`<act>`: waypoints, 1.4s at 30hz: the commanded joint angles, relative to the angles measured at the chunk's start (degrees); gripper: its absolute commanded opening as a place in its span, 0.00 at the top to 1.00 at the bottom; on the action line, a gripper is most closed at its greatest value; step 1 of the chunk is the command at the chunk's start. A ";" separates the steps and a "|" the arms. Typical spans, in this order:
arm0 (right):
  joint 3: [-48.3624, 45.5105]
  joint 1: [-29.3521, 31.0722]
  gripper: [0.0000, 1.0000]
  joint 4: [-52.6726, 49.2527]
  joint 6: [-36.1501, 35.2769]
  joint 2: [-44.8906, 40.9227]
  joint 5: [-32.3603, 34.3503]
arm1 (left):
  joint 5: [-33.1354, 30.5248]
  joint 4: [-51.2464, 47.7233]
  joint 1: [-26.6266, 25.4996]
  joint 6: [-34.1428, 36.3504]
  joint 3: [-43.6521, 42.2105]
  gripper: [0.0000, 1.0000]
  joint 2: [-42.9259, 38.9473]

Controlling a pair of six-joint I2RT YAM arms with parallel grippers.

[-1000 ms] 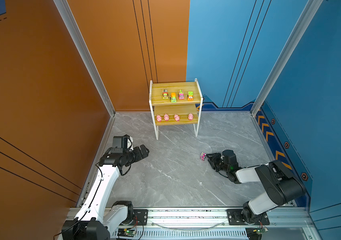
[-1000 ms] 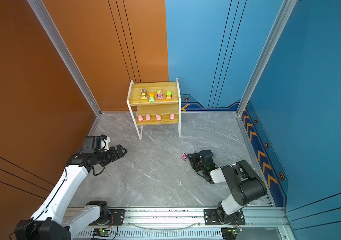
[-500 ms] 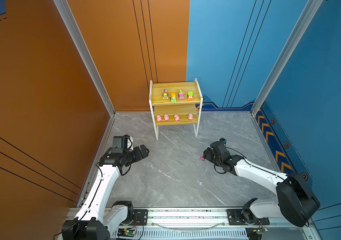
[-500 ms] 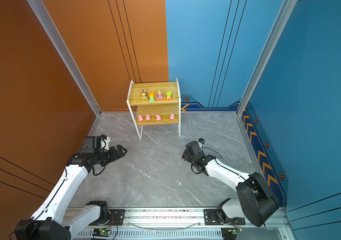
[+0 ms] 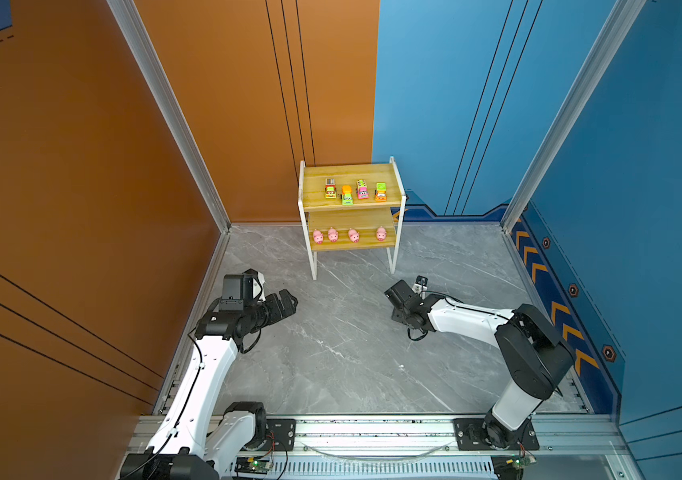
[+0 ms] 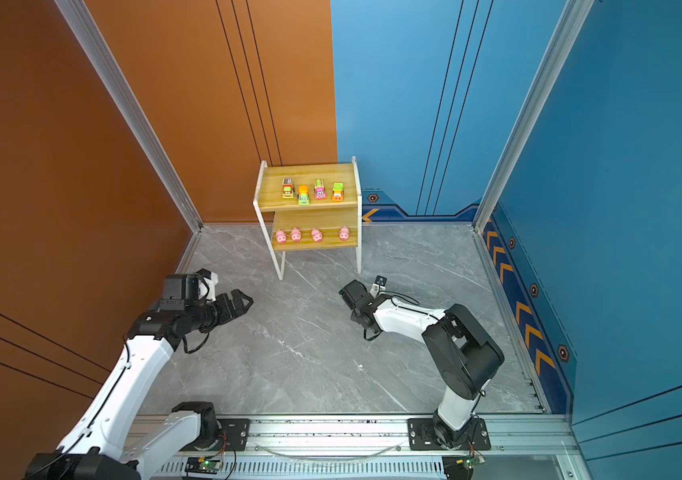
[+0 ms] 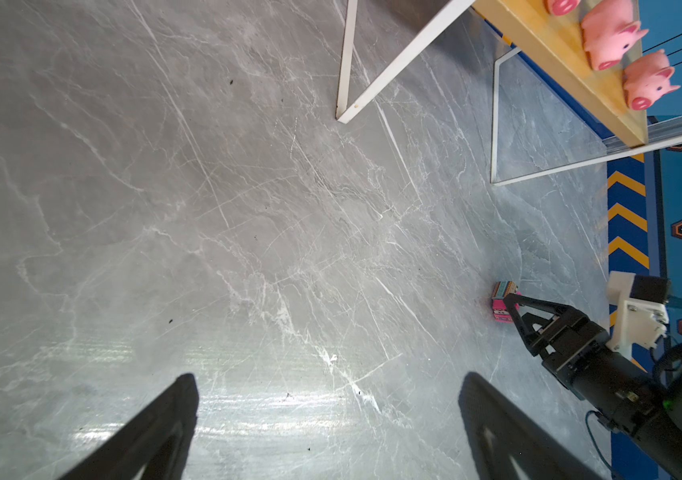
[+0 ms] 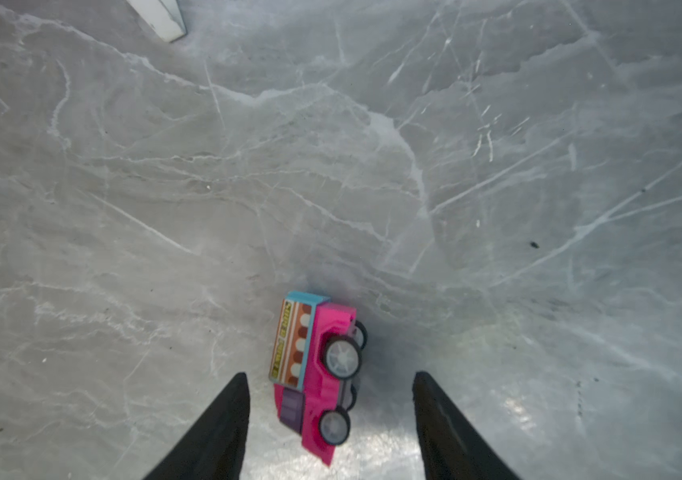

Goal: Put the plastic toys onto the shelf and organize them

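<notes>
Between right gripper (image 8: 331, 374) fingers (image 8: 222, 415), pink truck (image 8: 326, 324)

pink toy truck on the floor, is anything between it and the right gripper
Nothing visible. In the right wrist view the pink plastic toy truck sits between the fingers of the open right gripper, with only grey marble floor around it.

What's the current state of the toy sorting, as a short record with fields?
top tier of shelf: four vehicles in a row
lower tier: four pink pigs in a row
off shelf: pink truck on the floor
right gripper: open, fingers either side of pink truck, gaps visible
left gripper: open, empty, over bare floor
</notes>
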 commanded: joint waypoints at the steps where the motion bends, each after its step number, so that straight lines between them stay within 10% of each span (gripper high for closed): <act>1: 2.64 0.16 0.40 -2.97 2.14 2.27 2.34 | 1.20 0.00 0.44 0.25 -0.92 0.01 -1.17; 19: 0.18 -3.34 0.74 4.35 1.29 1.14 -3.38 | 1.59 0.36 2.47 0.09 -1.24 0.01 -2.36; 33: -23.23 -15.99 0.70 44.75 12.15 -10.18 -31.71 | 2.12 0.58 2.31 0.08 -1.19 0.01 -1.67; 42: -31.88 -22.68 0.68 68.96 25.29 -4.55 -38.79 | 2.12 0.62 2.10 0.20 -1.21 0.02 -1.69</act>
